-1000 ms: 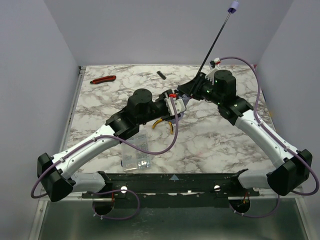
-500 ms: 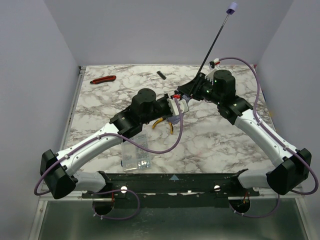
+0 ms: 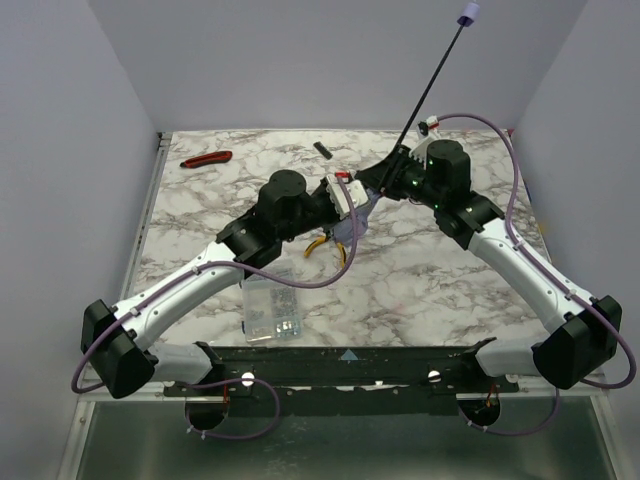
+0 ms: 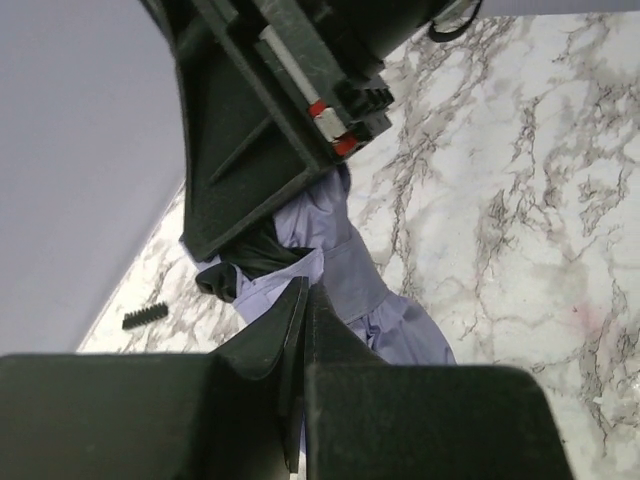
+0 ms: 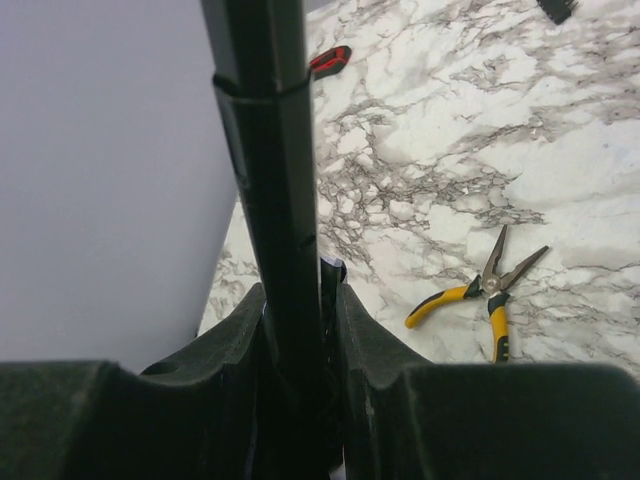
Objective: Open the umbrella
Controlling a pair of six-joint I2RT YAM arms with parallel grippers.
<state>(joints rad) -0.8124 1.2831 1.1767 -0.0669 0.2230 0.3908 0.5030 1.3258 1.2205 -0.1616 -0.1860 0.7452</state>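
Left hand (image 4: 305,300), right hand (image 5: 300,310), one umbrella (image 3: 436,68)

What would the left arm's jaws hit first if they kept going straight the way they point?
The umbrella: its lavender canopy is bunched right at the left gripper. Just beyond sits the right gripper, clamped on the shaft, though depth is hard to judge.

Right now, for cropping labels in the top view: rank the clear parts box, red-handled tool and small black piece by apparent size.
1. clear parts box
2. red-handled tool
3. small black piece
The last two lie farther back, which may shrink them.
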